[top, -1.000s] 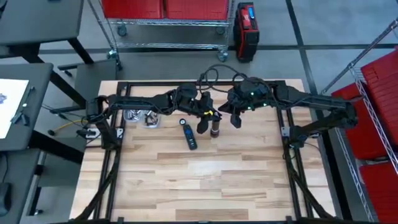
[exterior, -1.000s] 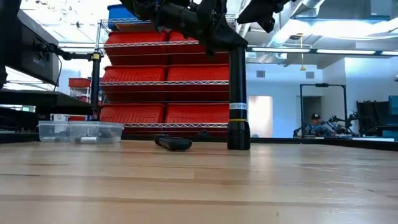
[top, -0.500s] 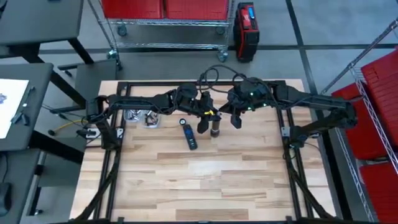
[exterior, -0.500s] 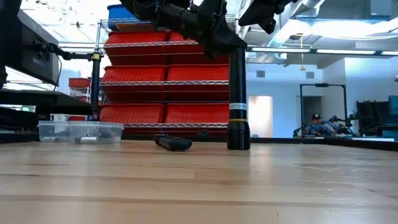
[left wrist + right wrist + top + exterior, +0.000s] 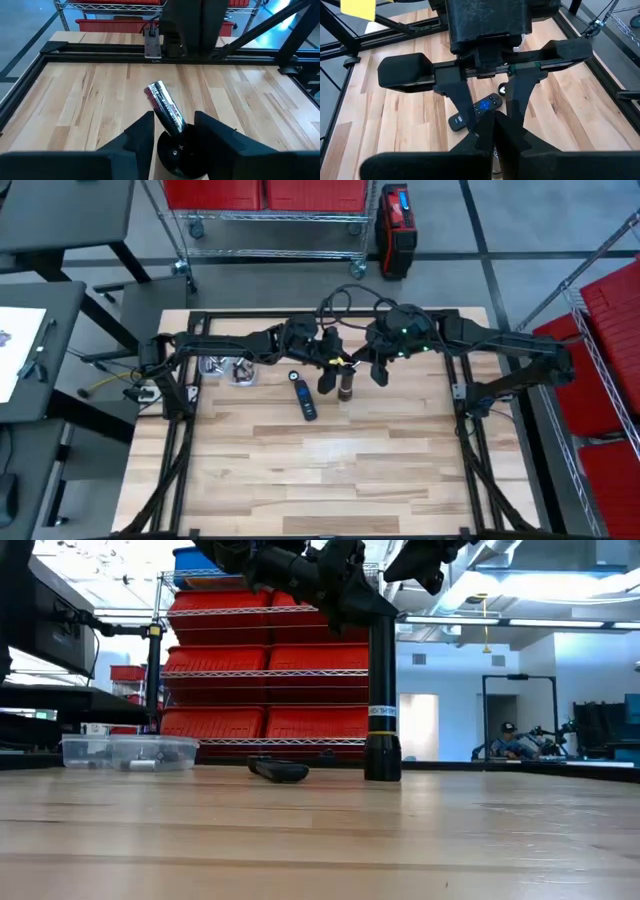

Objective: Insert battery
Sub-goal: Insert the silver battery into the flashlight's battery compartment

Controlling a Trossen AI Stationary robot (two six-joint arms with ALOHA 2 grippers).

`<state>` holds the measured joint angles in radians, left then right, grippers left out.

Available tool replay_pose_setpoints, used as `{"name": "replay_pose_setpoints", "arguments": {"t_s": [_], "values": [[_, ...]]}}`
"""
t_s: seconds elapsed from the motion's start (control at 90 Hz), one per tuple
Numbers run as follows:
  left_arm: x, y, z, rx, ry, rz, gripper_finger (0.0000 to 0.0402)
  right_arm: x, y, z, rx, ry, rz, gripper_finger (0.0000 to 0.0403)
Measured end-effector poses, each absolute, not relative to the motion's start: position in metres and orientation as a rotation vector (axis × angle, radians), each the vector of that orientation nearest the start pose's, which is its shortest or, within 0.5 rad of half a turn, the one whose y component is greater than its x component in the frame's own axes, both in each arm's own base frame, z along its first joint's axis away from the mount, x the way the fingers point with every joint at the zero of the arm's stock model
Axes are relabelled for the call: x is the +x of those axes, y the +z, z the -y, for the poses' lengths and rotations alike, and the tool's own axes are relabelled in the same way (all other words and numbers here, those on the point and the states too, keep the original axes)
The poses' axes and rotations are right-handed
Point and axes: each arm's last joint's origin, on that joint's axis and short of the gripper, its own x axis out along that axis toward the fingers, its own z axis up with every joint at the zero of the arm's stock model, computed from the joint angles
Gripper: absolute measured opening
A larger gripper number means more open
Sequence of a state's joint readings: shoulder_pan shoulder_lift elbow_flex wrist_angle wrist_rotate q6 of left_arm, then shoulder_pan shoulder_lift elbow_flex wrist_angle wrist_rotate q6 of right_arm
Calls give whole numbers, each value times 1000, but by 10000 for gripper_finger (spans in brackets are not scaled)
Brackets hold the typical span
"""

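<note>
the left claw [image 5: 172,137] holds the upright flashlight, a battery [image 5: 165,106] tilted in its mouth, not yet seated; the right claw [image 5: 378,367], pressed together, waits beside.

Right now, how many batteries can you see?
1: a tilted silver battery, its lower end at the open top of the upright black tube. Others may be hidden in the clear container.

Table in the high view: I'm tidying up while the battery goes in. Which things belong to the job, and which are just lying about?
In the job: silver battery; upright black tube under it, held by the left gripper; right gripper alongside.
Lying about: black handheld device; small round piece; clear container.
</note>
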<state>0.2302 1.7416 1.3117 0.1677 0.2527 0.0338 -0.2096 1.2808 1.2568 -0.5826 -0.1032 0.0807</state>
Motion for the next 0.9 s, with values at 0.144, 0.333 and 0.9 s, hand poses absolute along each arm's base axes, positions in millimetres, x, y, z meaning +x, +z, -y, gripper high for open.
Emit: {"name": "replay_pose_setpoints", "arguments": {"t_s": [0.144,0.333,0.9], "values": [[396,291,-85,-29,-26,-254,120,258,348,53,202,-147,-692,0],[396,291,-85,-29,-26,-253,120,243,344,56,215,-269,-799,0],[396,292,-86,-31,-23,-249,121,257,329,56,213,-251,-694,0]]}}
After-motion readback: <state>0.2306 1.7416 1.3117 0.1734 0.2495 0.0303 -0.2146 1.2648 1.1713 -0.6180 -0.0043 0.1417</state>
